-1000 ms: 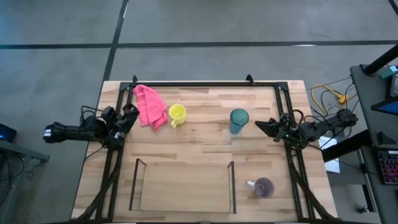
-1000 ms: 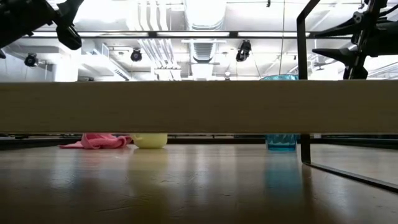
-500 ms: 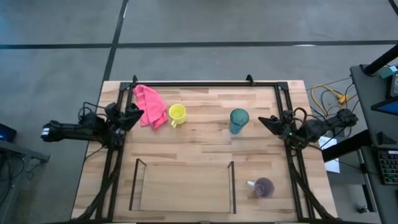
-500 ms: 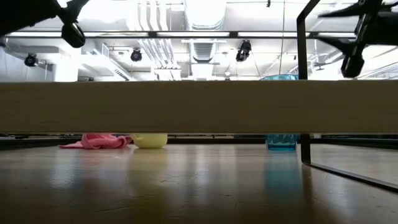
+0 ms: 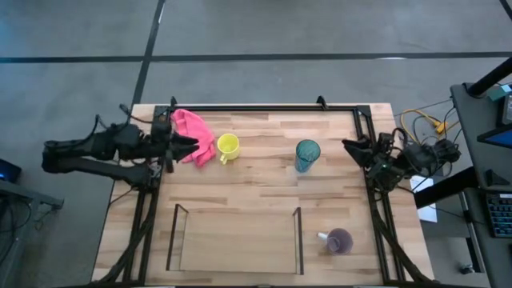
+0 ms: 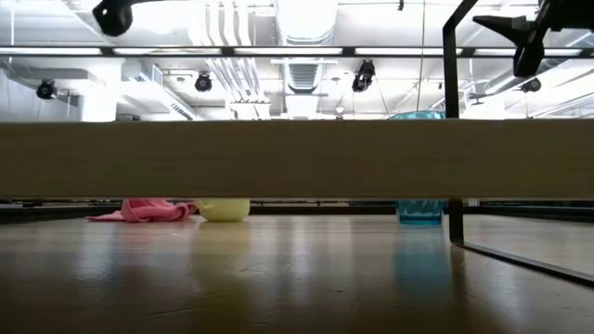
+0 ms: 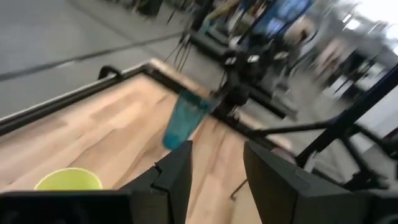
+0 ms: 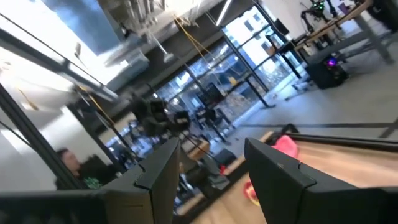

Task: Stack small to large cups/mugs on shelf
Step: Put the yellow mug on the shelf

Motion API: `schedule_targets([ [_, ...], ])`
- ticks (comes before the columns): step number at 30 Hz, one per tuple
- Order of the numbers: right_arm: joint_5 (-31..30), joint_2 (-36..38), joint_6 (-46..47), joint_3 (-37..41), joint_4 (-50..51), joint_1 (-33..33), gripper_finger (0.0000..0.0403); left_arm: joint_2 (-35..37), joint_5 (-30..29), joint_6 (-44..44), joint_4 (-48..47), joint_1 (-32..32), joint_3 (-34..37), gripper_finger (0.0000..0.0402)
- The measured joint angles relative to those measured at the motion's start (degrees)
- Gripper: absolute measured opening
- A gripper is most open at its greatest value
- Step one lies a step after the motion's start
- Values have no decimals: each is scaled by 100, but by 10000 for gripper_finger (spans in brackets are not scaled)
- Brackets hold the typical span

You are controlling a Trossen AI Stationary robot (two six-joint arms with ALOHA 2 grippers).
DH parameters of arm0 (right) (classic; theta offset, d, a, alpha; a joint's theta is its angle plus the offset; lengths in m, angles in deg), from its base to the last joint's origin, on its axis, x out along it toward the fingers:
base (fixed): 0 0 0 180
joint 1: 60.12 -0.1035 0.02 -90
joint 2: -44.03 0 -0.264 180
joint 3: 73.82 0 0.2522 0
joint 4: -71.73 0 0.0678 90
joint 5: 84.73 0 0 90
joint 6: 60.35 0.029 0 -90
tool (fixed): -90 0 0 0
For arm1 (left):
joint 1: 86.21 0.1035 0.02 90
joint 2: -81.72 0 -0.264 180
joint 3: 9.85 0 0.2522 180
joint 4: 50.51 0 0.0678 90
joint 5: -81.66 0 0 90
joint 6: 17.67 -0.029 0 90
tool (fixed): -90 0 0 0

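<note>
Hovering with fingers parted over the pink cloth (image 5: 192,134), the left hand (image 5: 189,142) held nothing; the yellow mug (image 5: 228,145) stood just beyond its tips. Right hand (image 5: 352,148), also parted and empty, pointed at the nearby tumbler (image 5: 307,154). Purple mug (image 5: 338,240) sat beside the shelf (image 5: 237,272), apart from both hands.

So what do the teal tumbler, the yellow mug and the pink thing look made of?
Teal tumbler: likely plastic, since it looks translucent. Yellow mug: opaque, smooth, possibly ceramic or plastic. Pink cloth: soft fabric, crumpled in folds.
</note>
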Motion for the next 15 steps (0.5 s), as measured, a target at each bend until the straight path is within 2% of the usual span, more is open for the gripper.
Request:
schedule_targets([
  [8,-41,-42,-9,-524,1032,2,176,-1939,13,31,-361,107,-670,130],
  [15,-41,-97,-6,-705,1297,2,176,-3122,1,39,-415,438,-1189,130],
])
